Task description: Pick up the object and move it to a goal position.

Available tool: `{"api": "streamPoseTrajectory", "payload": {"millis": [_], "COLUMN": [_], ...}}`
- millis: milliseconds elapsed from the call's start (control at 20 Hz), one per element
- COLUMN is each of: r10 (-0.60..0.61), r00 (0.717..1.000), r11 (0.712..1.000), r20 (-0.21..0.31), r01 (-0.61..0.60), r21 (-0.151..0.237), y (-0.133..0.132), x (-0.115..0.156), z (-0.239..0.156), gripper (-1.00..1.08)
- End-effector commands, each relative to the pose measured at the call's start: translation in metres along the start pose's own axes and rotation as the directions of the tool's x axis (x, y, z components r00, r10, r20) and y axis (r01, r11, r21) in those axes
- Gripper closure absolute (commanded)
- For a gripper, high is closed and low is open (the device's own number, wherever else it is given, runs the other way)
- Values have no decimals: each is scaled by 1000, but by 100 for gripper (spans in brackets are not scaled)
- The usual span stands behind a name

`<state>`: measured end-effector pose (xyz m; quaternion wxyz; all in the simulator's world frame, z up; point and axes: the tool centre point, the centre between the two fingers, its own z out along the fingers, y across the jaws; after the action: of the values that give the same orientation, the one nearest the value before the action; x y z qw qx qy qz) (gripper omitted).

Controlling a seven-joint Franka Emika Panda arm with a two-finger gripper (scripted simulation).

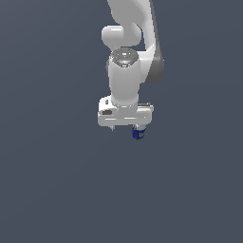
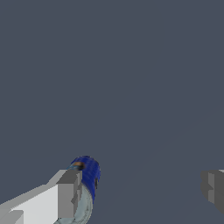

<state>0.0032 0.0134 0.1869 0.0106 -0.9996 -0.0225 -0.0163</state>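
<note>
Can (image 2: 89,173) sits off-centre, beside one of the spread fingers (image 2: 69,194).
Shift the gripper (image 1: 125,127) sideways until the can lies midway between them, then close.

There's the can (image 1: 138,133) — small, dark blue, cylindrical, with a silvery-grey end and a speck of orange on its side. It sits just beneath the end effector (image 1: 125,127), at the exterior view's right-hand finger, touching that finger (image 2: 69,194) — far narrower than the finger spread.
</note>
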Motion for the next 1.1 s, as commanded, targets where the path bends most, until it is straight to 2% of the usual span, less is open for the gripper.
{"api": "streamPoseTrajectory", "payload": {"millis": [0, 500, 800, 1050], "r10": [0, 62, 61, 71], "r00": [1000, 997, 997, 997], "r11": [1000, 998, 998, 998], "r20": [0, 46, 44, 43], "r01": [0, -62, -61, -70], "r21": [0, 1, 0, -3], "y": [0, 23, 21, 9], "x": [0, -11, -12, -18], "z": [0, 16, 16, 21], "gripper": [-92, -92, -92, -92]}}
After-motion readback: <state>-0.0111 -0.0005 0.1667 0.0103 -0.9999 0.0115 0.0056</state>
